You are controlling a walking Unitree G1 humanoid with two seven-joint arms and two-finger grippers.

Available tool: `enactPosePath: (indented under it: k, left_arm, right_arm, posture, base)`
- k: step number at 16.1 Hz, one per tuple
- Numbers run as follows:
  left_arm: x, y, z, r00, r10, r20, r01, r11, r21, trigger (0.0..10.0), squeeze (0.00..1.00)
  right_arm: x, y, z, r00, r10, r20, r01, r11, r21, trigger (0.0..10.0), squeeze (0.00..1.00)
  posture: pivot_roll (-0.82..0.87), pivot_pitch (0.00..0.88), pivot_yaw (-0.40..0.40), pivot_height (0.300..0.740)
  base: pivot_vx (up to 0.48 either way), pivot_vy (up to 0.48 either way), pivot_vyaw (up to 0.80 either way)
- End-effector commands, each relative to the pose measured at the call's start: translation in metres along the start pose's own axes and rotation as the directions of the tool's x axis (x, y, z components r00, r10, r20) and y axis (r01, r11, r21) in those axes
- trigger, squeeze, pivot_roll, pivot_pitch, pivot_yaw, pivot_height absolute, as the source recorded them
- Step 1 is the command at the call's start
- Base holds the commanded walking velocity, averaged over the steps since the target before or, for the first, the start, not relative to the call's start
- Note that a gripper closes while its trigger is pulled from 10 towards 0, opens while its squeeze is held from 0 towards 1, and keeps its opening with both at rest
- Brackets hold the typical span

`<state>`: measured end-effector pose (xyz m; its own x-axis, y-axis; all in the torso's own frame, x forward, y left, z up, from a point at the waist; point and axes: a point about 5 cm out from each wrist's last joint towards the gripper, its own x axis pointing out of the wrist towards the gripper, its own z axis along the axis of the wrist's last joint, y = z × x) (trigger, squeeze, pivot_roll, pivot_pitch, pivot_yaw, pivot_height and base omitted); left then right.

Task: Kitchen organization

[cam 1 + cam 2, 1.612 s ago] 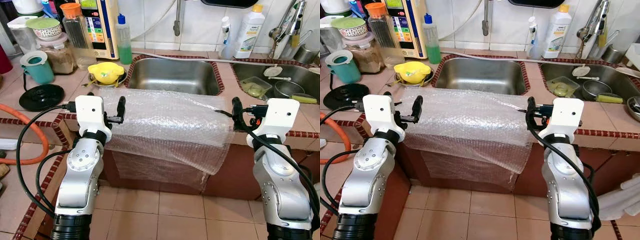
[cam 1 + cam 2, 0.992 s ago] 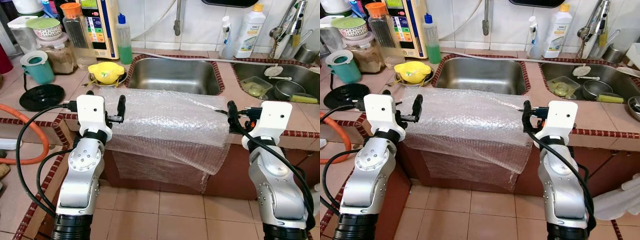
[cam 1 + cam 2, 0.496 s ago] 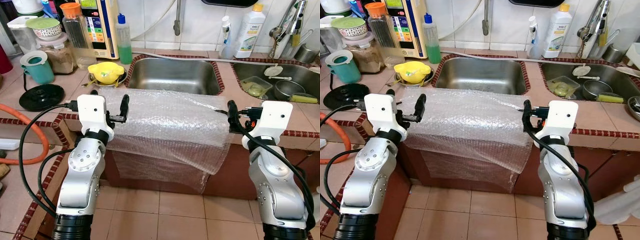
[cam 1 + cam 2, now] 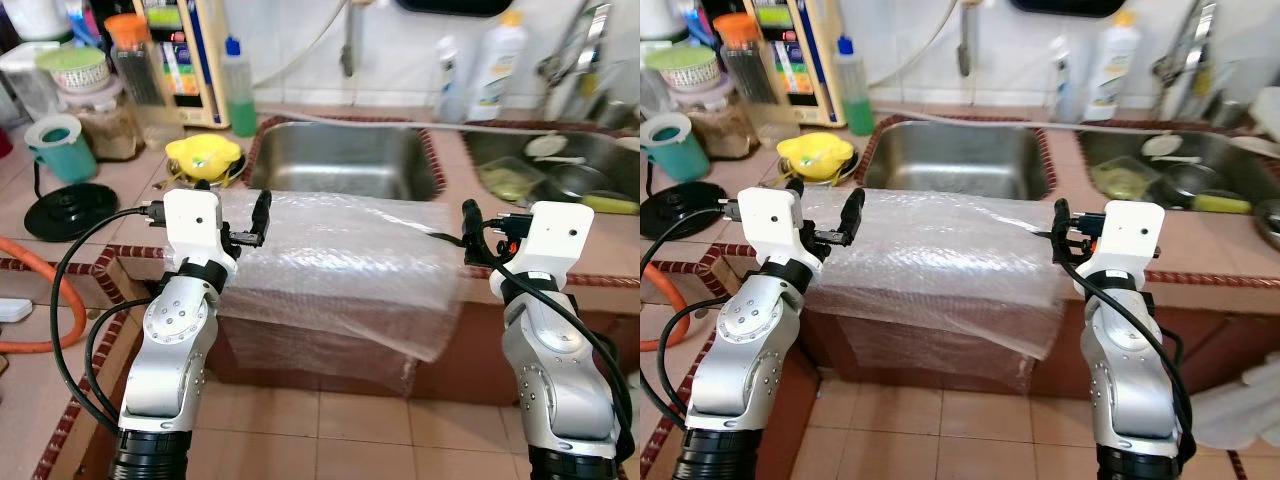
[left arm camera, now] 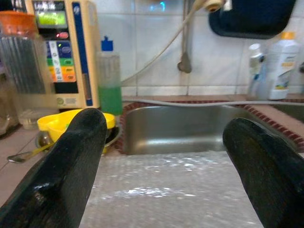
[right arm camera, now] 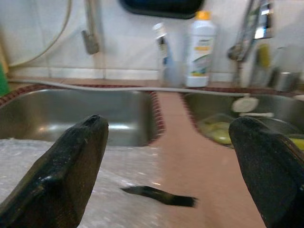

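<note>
A tiled kitchen counter [image 4: 80,255] with a dark red edge runs across the scene, backed by a white tiled wall [image 5: 152,52], with terracotta tiles on the floor [image 4: 340,430] below. A steel sink [image 4: 345,160] is set into the middle of the counter, and a second basin [image 4: 1180,165] holding dishes lies to the robot's right.

A sheet of bubble wrap [image 4: 345,265] is spread over the counter in front of the middle sink; its near part hangs down over the counter's edge.

At the back left stand a green soap bottle [image 5: 110,78], a beige appliance [image 5: 61,54] and a jar with an orange lid [image 4: 135,65]. A yellow bowl [image 4: 203,155] sits just beside the sink's left corner, with a teal cup [image 4: 58,145] and a black round lid [image 4: 70,208] further left. An orange hose [image 4: 60,300] loops at the counter's left end. A white bottle with a yellow cap [image 6: 200,47] stands against the wall between the two basins.

The left gripper [image 4: 228,215] hovers at the bubble wrap's left end, fingers spread wide with nothing between them. The right gripper [image 6: 171,171] sits at the wrap's right end, fingers likewise parted and empty; a small dark strip [image 6: 159,194] lies on the counter between them.
</note>
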<state>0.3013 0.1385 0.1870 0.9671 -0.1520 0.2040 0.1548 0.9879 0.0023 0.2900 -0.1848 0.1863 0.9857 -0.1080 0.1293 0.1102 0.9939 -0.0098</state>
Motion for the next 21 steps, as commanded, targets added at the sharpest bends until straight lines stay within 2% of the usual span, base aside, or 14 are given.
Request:
enactPosePath:
  k: [1,8,15,21]
  left_arm:
    - [0.0007,0.0019,0.0041,1.0,0.005,0.015,-0.005,1.0,0.002,10.0,0.0]
    - [-0.0006,0.0003,0.0005,1.0,0.002,-0.003,-0.002,1.0,-0.004,10.0,0.0]
    - [-0.0004,-0.0014,-0.0005,1.0,0.005,-0.008,-0.004,1.0,0.016,10.0,0.0]
    - [-0.0015,-0.0015,-0.0011,1.0,0.008,-0.012,-0.007,1.0,0.006,10.0,0.0]
  right_arm:
    - [0.0002,0.0016,0.0013,1.0,0.005,0.008,-0.005,1.0,0.005,10.0,0.0]
    - [-0.001,0.0012,-0.0006,1.0,0.004,0.004,-0.004,1.0,0.002,10.0,0.0]
    - [-0.0011,0.0,-0.0006,1.0,0.004,0.005,-0.004,1.0,-0.005,10.0,0.0]
    - [-0.0006,0.0002,-0.0004,1.0,0.008,0.003,-0.008,1.0,-0.006,10.0,0.0]
  posture:
    - [0.01,0.0,0.031,0.74]
    - [0.0,0.0,0.032,0.74]
    - [0.0,0.0,0.031,0.74]
    - [0.0,0.0,0.025,0.74]
  base:
    - [0.334,0.0,0.0]
    - [0.32,0.0,0.0]
    - [0.0,0.0,0.0]
    - [0.0,-0.48,0.0]
